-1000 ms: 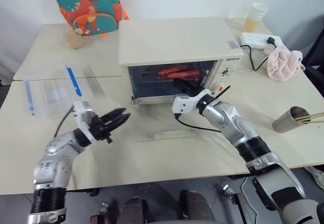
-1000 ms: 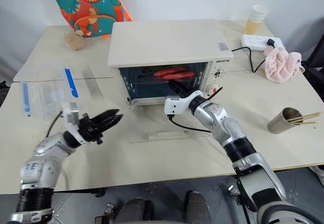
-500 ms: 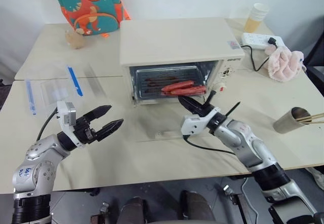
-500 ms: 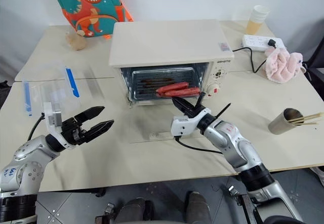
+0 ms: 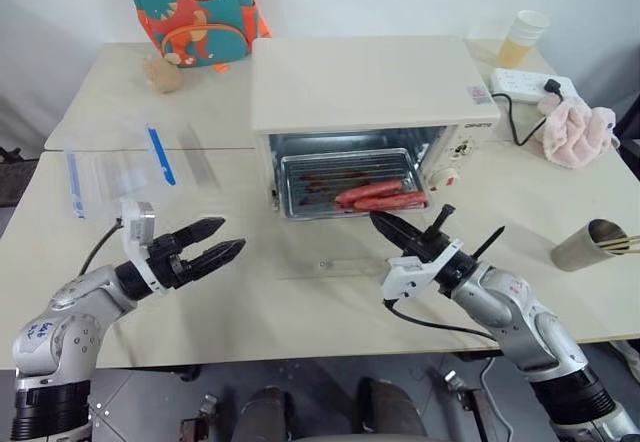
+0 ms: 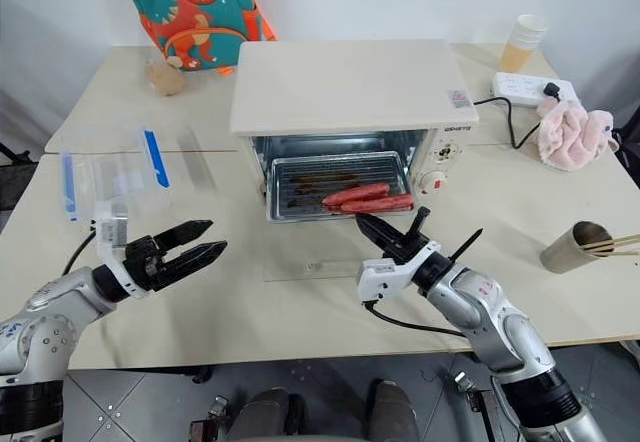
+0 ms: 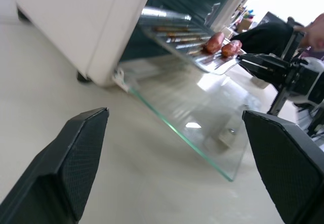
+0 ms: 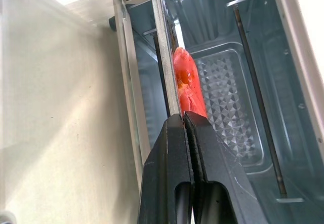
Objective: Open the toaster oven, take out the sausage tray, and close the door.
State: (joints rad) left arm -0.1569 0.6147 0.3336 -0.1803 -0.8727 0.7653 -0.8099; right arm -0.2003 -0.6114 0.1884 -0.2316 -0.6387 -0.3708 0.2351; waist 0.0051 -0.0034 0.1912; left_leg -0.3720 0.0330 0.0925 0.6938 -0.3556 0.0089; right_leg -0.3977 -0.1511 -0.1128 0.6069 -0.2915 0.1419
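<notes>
The door [image 6: 335, 247] lies flat open on the bench [image 6: 240, 302] in front of the toaster oven [image 6: 345, 87], so the step in hand appears to be drawing out the sausage tray [image 6: 340, 184]. The right end effector [image 6: 375, 234] has its fingers pressed together, clamped on the tray's front rim, as the right wrist view shows: the thin metal edge runs straight into the closed tips, with a red sausage [image 8: 188, 84] lying just beyond them. The tray sits partly out of the oven mouth, its near edge over the hinge end of the door, directly ahead of that end effector.

The left end effector [image 5: 222, 250] hovers with its fingers wide apart, holding nothing, well off to the side of the door; the tray and oven lie ahead of it and across toward the other arm.

The tray's long axis runs across the oven's width, square to the pulling direction, and the two sausages [image 6: 365, 198] lie along that same axis, near the tray's front edge. The tray looks roughly level, its far side inside the cavity.

The next move likely calls for a straight, level pull toward the robot until the tray clears the opening. The left end effector may need to support the free side, since a one-sided pinch could let the tray tip.
</notes>
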